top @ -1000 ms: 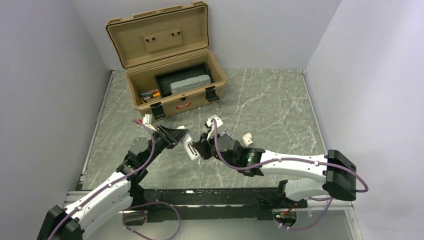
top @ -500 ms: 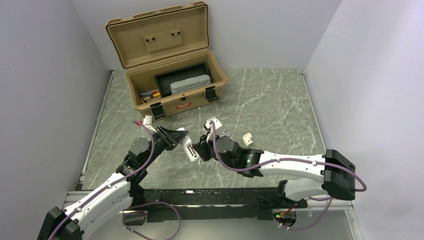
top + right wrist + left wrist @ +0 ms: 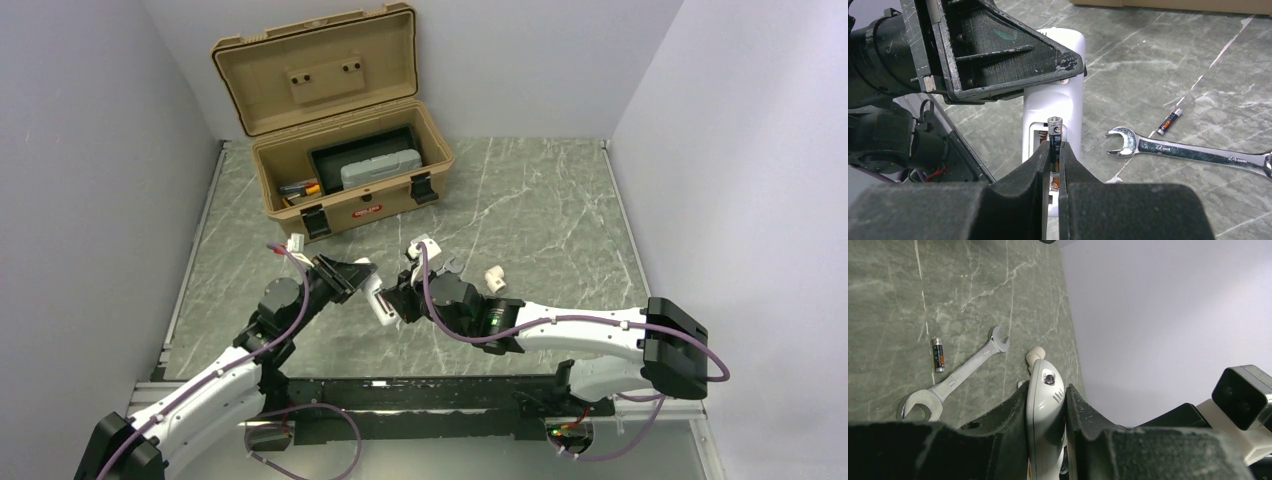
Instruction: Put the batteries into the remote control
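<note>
Marble tabletop point(image 3: 540, 200) holds one wrench point(image 3: 1193, 152), one loose battery point(image 3: 1169, 122), one toolbox point(image 3: 340, 150); your left jaws clamp the remote control point(image 3: 1068, 100), right jaws a second battery point(image 3: 1055, 131).

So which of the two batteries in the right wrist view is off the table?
The battery pinched upright in the right gripper, at the open compartment of the remote control. The other battery lies flat on the table near the wrench.

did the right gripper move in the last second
Yes, slightly left: the right gripper has edged away from the small white piece and closer to the remote control.
</note>
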{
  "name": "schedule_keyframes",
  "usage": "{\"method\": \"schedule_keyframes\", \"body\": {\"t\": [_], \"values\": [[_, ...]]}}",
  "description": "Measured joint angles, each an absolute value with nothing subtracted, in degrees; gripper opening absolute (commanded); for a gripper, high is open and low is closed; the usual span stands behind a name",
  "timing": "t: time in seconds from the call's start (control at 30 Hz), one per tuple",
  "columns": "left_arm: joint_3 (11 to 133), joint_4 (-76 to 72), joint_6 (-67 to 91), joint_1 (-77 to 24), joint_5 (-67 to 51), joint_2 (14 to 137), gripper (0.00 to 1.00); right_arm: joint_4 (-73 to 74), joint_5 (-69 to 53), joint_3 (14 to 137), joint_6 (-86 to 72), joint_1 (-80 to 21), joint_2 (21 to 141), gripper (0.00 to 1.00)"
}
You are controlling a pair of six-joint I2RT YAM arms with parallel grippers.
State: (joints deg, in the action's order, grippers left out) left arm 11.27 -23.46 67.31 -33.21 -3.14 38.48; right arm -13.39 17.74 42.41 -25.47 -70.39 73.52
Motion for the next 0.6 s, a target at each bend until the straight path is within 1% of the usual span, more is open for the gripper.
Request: {"method": "schedule_keyframes", "body": {"t": [0.1, 0.2, 0.6], "values": [[10.8, -24.4, 67.4, -33.2, -3.2, 38.3, 0.0, -13.5, 17.4, 42.4, -25.6, -70.4, 73.5, 0.0], [10.2, -25.6, 67.4, -33.2, -3.3, 38.3, 0.0, -13.4, 17.4, 42.3, -25.7, -70.4, 73.5, 0.03], [8.0, -31.2, 68.7, -33.2, -4.3, 38.9, 0.0, -12.9, 17.4, 42.0, -25.8, -70.5, 72.5, 0.02]]}}
